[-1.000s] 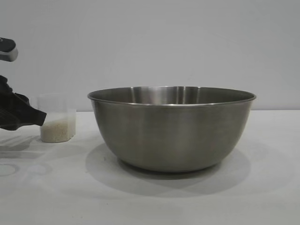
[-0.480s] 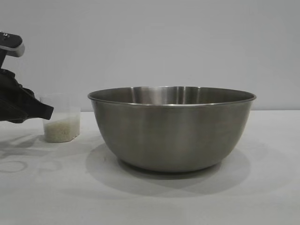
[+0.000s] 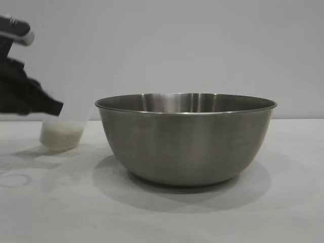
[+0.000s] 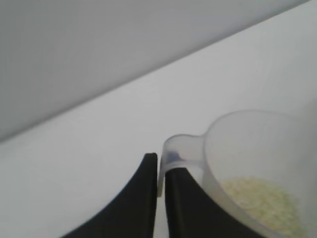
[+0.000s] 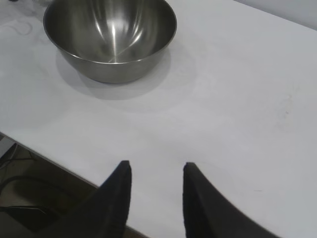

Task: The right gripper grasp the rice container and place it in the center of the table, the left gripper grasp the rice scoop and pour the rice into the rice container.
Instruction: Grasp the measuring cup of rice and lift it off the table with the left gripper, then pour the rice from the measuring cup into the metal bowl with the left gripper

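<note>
Holding rice, rice scoop pinched by left gripper; right gripper fingers apart.

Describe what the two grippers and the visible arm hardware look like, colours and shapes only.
The left gripper has matte black fingers that curve and taper to blunt tips; from outside its body is a dark, bulky mass with a grey-and-black part above it. The right gripper shows two matching black, claw-like curved fingers. No markings are visible on either.
</note>
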### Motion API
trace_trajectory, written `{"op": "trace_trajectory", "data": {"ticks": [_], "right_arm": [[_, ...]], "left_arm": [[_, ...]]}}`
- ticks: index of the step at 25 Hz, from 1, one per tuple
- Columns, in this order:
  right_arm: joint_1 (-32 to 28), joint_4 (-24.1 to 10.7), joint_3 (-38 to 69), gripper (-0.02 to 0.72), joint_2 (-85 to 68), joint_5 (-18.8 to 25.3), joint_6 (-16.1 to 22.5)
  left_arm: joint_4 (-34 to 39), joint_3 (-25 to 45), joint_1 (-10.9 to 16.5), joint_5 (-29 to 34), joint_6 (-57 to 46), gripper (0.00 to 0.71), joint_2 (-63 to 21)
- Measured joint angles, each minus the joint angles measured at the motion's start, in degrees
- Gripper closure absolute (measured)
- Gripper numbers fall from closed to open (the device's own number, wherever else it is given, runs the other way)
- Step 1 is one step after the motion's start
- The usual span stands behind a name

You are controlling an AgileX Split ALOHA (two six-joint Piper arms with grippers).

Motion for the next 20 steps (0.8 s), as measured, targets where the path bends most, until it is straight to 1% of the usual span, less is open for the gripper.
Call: {"op": "trace_trajectory", "data": {"ticks": [3, 6, 9, 12, 14, 17, 20], "right_arm": [[0.00, 0.00, 0.00, 0.488, 0.00, 0.00, 0.00], [0.00, 0.00, 0.00, 0.488, 0.00, 0.00, 0.00], [0.00, 0.00, 0.00, 0.488, 0.00, 0.00, 0.00], [0.00, 0.00, 0.00, 0.488, 0.00, 0.00, 0.00], [0.00, 0.00, 0.00, 0.488, 0.00, 0.00, 0.00], [0.00, 0.00, 0.00, 0.488, 0.00, 0.00, 0.00], [0.00, 0.00, 0.00, 0.488, 0.00, 0.00, 0.00]], "left_arm": [[2.08, -1.24, -1.88, 0.00, 7.75, 0.710, -2.95], [8.22, -3.28, -3.94, 0.35, 16.28, 0.710, -4.81], [14.98, -5.53, -5.79, 3.34, 24.40, 0.710, -5.11], [23.65, -7.16, -6.17, 8.26, 32.73, 0.710, -5.41], [28.09, -8.00, -6.17, 10.93, 36.59, 0.710, -5.87], [33.49, -9.66, -6.17, 13.20, 40.86, 0.710, -6.26], [38.55, -11.48, -6.17, 14.96, 42.69, 0.710, -6.59]]}}
